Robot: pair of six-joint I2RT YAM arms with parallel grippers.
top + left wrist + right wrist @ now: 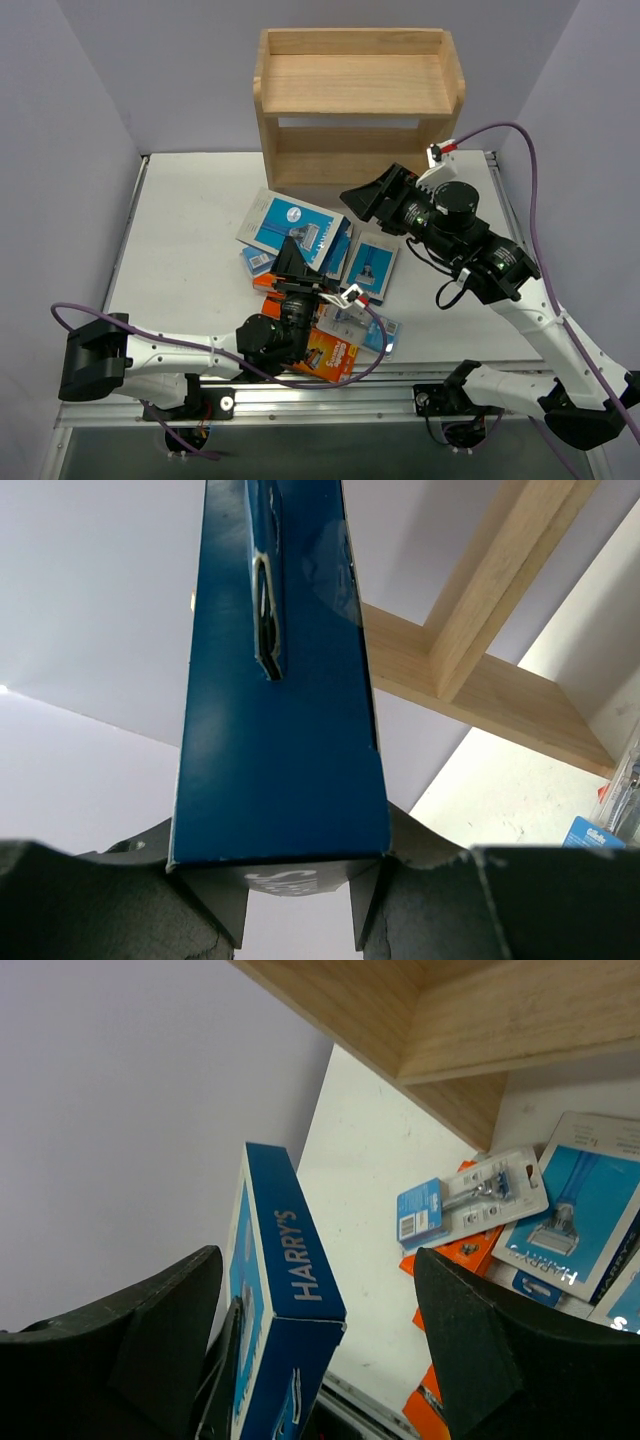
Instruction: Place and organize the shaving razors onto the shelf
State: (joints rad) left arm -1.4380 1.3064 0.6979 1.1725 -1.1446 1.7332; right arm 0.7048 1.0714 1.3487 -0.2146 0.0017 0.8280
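My left gripper [293, 262] is shut on the bottom edge of a blue-and-white Harry's razor box [290, 228] and holds it tilted above the pile; in the left wrist view the box [280, 760] stands between the fingers [205, 900]. My right gripper [365, 200] is open, and its jaws are just to the right of the box, not yet around it. The wooden shelf [355, 85] stands at the back with nothing visible on its tiers. More razor packs lie on the table: a blue pack [372, 265], an orange box [325, 355] and a blister card [365, 325].
The right wrist view shows a blister card [470, 1200], a blue-and-white pack [575, 1210] and orange boxes [470, 1250] on the white table [190, 230], below the shelf's underside [480, 1010]. Grey walls close in the left, right and back. A purple cable [530, 170] loops by the right arm.
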